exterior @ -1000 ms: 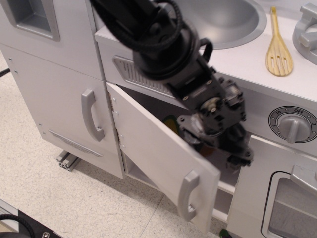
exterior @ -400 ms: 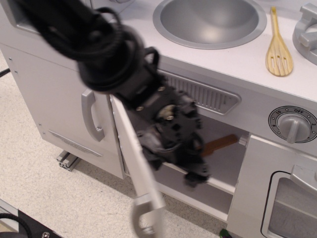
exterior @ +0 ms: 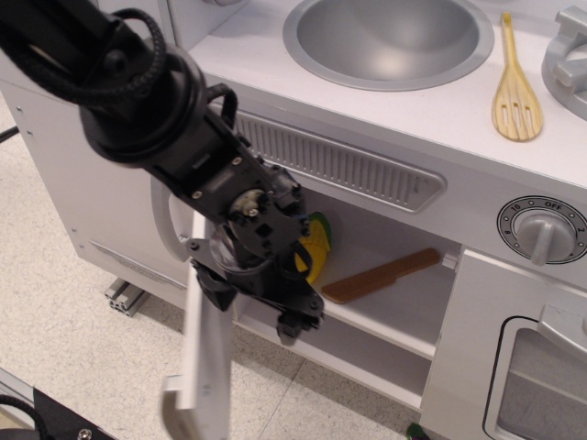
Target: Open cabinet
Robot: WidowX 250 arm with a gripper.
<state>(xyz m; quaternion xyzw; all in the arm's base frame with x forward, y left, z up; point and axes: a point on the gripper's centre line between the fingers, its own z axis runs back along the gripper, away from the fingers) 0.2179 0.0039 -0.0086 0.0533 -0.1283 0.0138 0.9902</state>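
The light-grey cabinet door [exterior: 207,362] stands swung wide open to the left, seen almost edge-on, with its grey loop handle [exterior: 180,420] at the bottom. The cabinet opening [exterior: 385,316] shows a white shelf. My black gripper [exterior: 293,323] hangs in front of the left part of the opening, just right of the door's inner face. Its fingers look spread apart and hold nothing. Whether it touches the door is hidden by the wrist.
On the shelf lie a yellow-green toy [exterior: 316,246] and a brown wooden stick [exterior: 381,276]. Above are a sink bowl [exterior: 390,37] and a wooden spoon [exterior: 516,87]. A dial [exterior: 543,231] and the oven door [exterior: 537,371] are at right; a tall narrow door [exterior: 87,174] is at left.
The door has swung from half open to wide open toward the left. My gripper moved left with it, out of the right part of the opening, uncovering the shelf and the things on it.
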